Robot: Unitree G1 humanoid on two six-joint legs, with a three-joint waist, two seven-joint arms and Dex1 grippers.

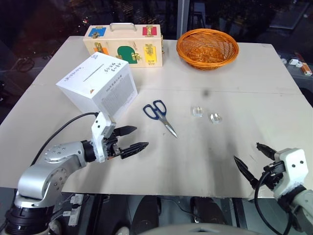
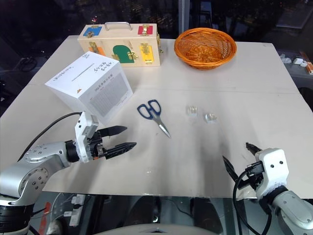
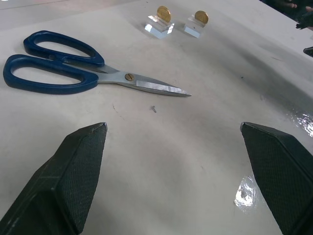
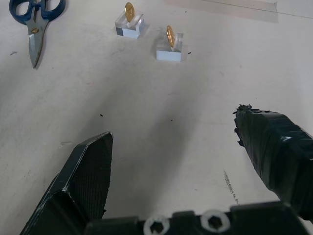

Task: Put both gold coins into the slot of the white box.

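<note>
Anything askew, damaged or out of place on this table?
The white cardboard box sits flat on the table, its slot face pointing upward. The two gold coins stand upright on small clear blocks. Nothing looks spilled or damaged.

The left arm, silver-shelled with a black cable looping off its forearm, reaches in from about eight o'clock, bent at the elbow, its white wrist block angled toward three o'clock. Its left gripper (image 1: 132, 138), two black tapered fingers, stands wide apart and empty, tips pointing slightly downward. The right arm comes up from about five o'clock, its white wrist housing low at the near edge, a black cable curling beneath it. The right gripper (image 1: 251, 161) likewise has its two black fingers (image 4: 276, 152) spread wide, holding nothing, aimed toward eleven o'clock.
</note>
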